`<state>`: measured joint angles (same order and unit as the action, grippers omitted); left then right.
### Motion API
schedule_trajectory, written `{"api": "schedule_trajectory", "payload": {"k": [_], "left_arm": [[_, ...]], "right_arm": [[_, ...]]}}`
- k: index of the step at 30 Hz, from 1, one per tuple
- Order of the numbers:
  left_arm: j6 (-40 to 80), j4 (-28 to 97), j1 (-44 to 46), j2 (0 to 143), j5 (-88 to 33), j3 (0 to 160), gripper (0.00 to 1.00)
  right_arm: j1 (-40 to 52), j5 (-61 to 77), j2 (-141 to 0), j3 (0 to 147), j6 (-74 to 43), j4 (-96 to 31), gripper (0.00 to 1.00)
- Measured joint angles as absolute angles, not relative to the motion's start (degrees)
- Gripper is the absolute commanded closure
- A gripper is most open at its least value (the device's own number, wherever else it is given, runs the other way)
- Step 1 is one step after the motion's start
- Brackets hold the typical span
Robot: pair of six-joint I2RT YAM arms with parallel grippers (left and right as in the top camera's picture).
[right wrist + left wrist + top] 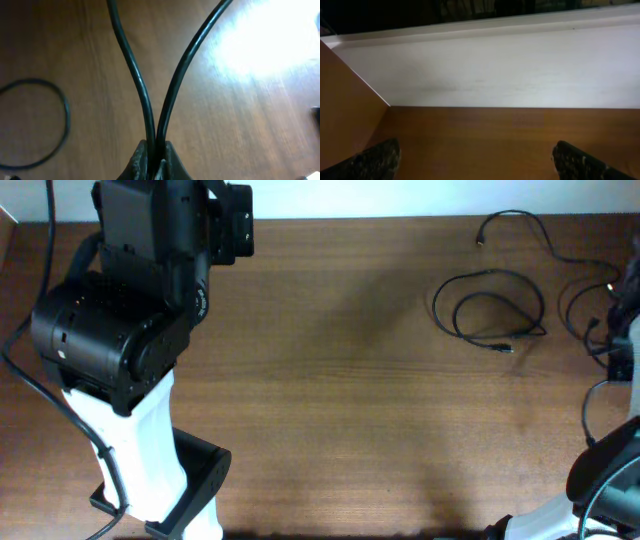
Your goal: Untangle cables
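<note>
Leaving the wide middle of the table (340,410) open for a pass from either side. Filling the left end with the left arm's bulk (120,330), from near edge to far edge. Crowding the far right with a coiled cable (490,272), a second cable (510,212) by the back edge, and the right arm (615,475) at the near corner. Holding the left gripper (477,162) wide over bare wood, hemmed ahead by a white wall (495,70) and left by a brown side panel (345,115). Pinching two cable strands (135,75) in the right gripper (155,162), these rising in a V across its forward path, another loop (66,115) lying to the left.
</note>
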<state>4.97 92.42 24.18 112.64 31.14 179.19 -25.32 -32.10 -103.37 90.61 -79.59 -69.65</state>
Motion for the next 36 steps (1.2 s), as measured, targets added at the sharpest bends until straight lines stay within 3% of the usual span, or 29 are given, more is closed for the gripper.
{"api": "schedule_trajectory", "payload": {"k": [4,8,12,19,20,21,30,36], "left_arm": [[4.99,92.53,24.18,112.64,31.14,179.19,0.01],[4.99,93.67,24.18,112.66,31.14,179.19,0.01],[4.97,93.41,24.18,112.71,31.14,179.19,0.01],[4.97,93.23,24.18,112.73,31.14,179.19,0.01],[4.97,93.23,24.18,112.73,31.14,179.19,0.01],[4.99,93.23,24.18,112.73,31.14,179.19,0.01],[4.97,93.21,24.18,112.73,31.14,179.19,0.01],[4.97,93.30,24.18,112.73,31.14,179.19,0.01]], "right_arm": [[-25.36,-32.14,-103.33,79.33,-79.57,-60.97,0.96],[-25.36,-32.27,-103.33,77.38,-78.32,-55.72,0.96],[-25.36,-33.41,-103.13,72.51,-70.24,-44.64,0.96],[-25.36,-33.43,-103.15,71.66,-60.95,-42.37,0.94],[-25.36,-33.43,-103.15,71.66,-60.71,-42.41,0.33],[-25.36,-33.43,-103.15,71.66,-60.45,-42.57,0.07],[-24.91,-30.98,-101.25,73.34,-52.21,-44.75,0.07],[-20.93,-25.34,-80.99,90.41,-38.11,-44.60,0.07]]}}
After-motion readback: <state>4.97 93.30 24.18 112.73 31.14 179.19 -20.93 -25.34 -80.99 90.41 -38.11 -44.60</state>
